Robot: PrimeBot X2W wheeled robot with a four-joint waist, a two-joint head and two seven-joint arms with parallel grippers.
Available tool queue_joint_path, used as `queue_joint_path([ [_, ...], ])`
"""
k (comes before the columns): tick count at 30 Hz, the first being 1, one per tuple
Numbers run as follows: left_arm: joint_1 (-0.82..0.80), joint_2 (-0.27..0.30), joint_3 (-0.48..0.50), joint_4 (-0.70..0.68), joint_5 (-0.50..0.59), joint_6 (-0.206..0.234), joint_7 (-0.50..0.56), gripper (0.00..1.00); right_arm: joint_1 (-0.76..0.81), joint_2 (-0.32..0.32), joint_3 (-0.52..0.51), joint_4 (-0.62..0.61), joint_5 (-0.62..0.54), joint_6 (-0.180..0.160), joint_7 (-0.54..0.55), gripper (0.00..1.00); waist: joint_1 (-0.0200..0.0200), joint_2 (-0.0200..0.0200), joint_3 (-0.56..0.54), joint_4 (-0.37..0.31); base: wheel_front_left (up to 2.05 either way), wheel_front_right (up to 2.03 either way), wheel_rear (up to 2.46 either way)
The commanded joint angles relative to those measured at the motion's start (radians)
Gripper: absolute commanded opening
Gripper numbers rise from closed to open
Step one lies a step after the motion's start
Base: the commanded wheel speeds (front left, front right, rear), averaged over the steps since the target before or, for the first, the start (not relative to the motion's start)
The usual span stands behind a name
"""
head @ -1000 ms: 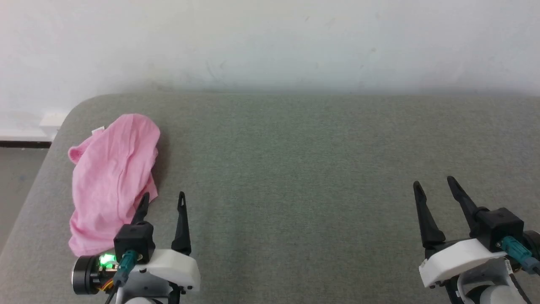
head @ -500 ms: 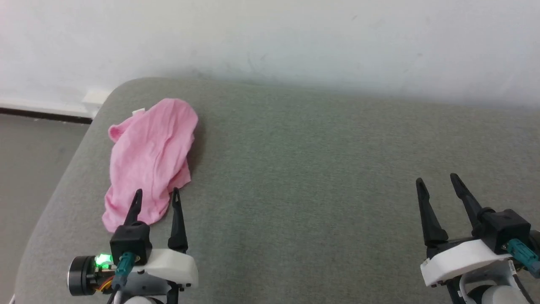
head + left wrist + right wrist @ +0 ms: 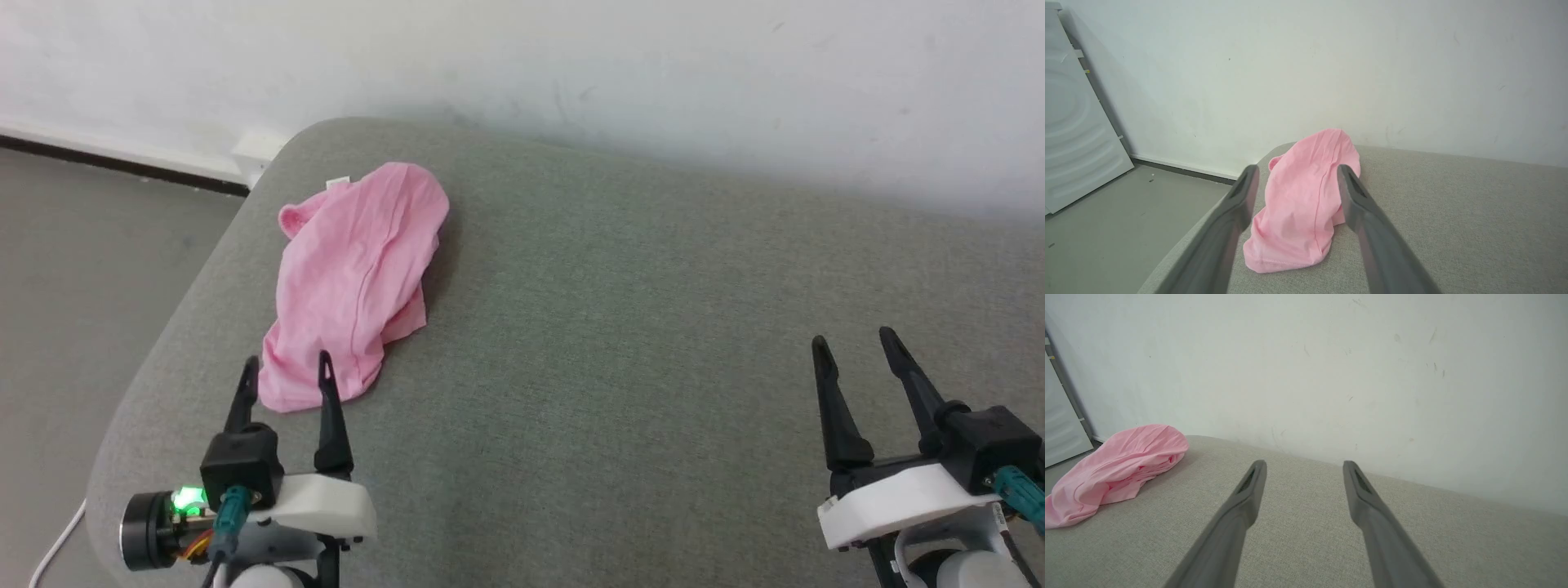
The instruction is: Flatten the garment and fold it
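Pink thin-fabric shorts are seen bunched at ten o'clock on the grey cloth-covered counter, just past the empty, parted left end effector, the right end effector likewise at four o'clock; flattening is judged unstarted, and a near-hem grasp is called for.

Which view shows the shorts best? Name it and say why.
Head view: the shorts lie whole, seen from above, outline clear. Left wrist view shows them foreshortened; right wrist view, side-on at its left edge.
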Motion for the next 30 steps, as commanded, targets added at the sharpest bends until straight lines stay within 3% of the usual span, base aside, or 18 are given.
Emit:
queue_joint_path([
  [1,-0.021,0.007,0.002,-0.003,-0.008,0.01,-0.01,1.0,0.002,0.002,-0.004,-0.006,0.01,-0.001,-0.01,1.0,0.0,0.0,0.011,0.014,0.0,0.0,0.0],
  [9,-0.096,0.022,0.07,0.018,-0.034,0.013,-0.027,1.0,-0.017,0.002,0.003,-0.018,0.001,-0.001,-0.027,1.0,0.0,0.0,0.056,0.035,0.0,0.0,0.0],
  [16,-0.253,0.065,0.138,0.082,-0.061,-0.024,-0.041,1.0,-0.045,0.003,-0.002,-0.034,-0.024,-0.001,-0.042,1.0,0.0,0.0,0.135,0.04,0.0,0.0,0.0],
  [24,-0.47,0.129,0.118,0.294,-0.099,-0.14,-0.042,1.0,-0.085,0.003,-0.004,-0.052,-0.043,-0.001,-0.058,1.0,0.0,0.0,0.229,0.041,0.0,0.0,0.0],
  [30,-0.662,0.184,0.071,0.48,-0.117,-0.237,0.068,1.0,-0.122,0.0,-0.001,-0.066,-0.043,-0.001,-0.071,1.0,0.0,0.0,0.29,0.032,0.0,0.0,0.0],
])
